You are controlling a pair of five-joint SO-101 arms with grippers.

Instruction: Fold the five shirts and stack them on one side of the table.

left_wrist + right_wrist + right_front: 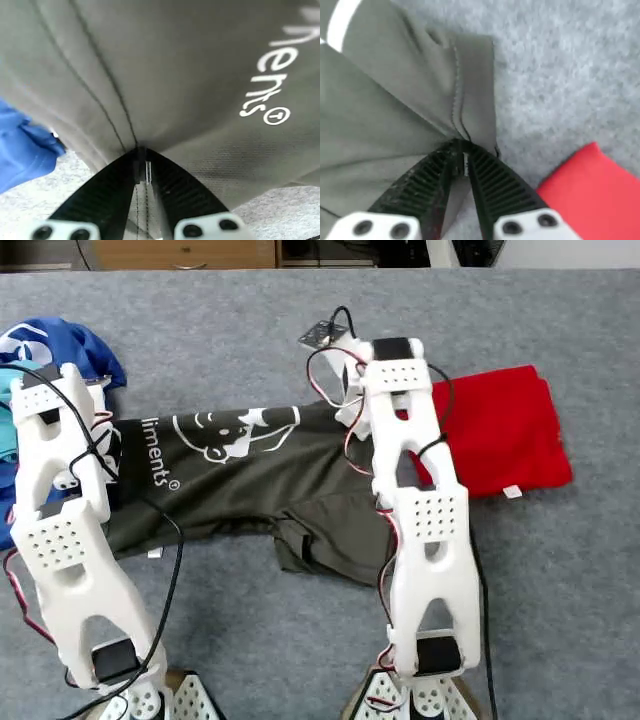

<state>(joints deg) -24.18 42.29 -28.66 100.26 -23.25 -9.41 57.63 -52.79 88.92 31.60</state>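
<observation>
Two grips: left tool [141, 170], right tool [465, 162], each pinching dark shirt [250, 495] seam

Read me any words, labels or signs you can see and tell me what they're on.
Dark shirt: white lettering ending in a circled mark, its start out of sight; not readable whole.
Red shirt: small white tag, too small to read.
Blue shirt: white print, cut off, unreadable.

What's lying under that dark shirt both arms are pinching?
Grey table covering shows along the dark shirt edges. A blue shirt peeks out at one end; how far it runs underneath is covered by cloth.
</observation>
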